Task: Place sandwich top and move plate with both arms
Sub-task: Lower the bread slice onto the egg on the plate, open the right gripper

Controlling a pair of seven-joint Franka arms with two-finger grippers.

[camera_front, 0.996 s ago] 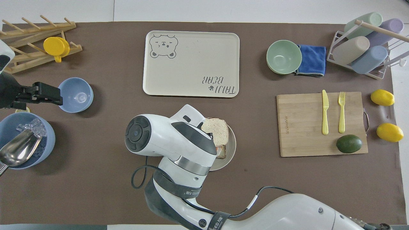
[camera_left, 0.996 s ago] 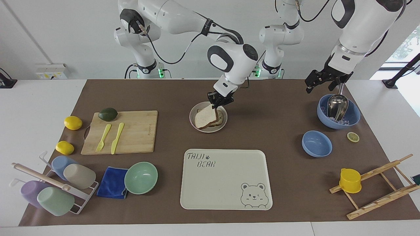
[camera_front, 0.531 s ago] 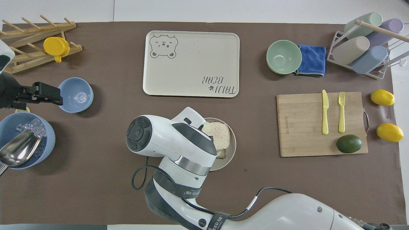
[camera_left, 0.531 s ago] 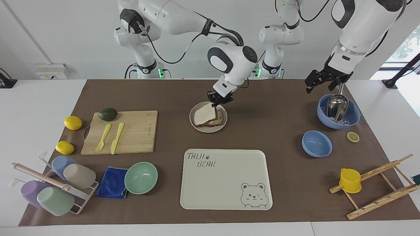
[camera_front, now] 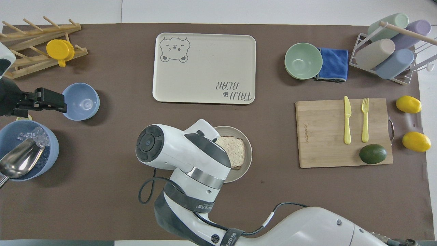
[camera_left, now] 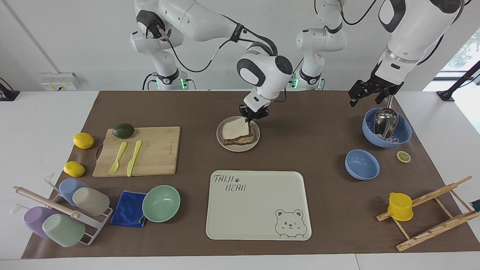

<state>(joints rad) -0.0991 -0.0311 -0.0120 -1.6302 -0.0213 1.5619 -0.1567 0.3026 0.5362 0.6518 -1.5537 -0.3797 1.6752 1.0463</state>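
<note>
The sandwich top, a speckled light-brown slice, lies almost flat on the lower slice on the beige plate in the middle of the table. It also shows in the overhead view, with the plate's rim around it. My right gripper is shut on the slice's edge nearest the robots, which sits slightly raised. In the overhead view the right wrist hides that gripper. My left gripper waits in the air over the big blue bowl's rim.
A cream bear tray lies farther from the robots than the plate. A big blue bowl with ice and a metal scoop and a small blue bowl stand toward the left arm's end. A cutting board and green bowl lie toward the right arm's end.
My right gripper has lowered the sandwich top from a steep tilt to nearly flat on the lower slice and drawn back toward the robots. The left arm has not moved.
</note>
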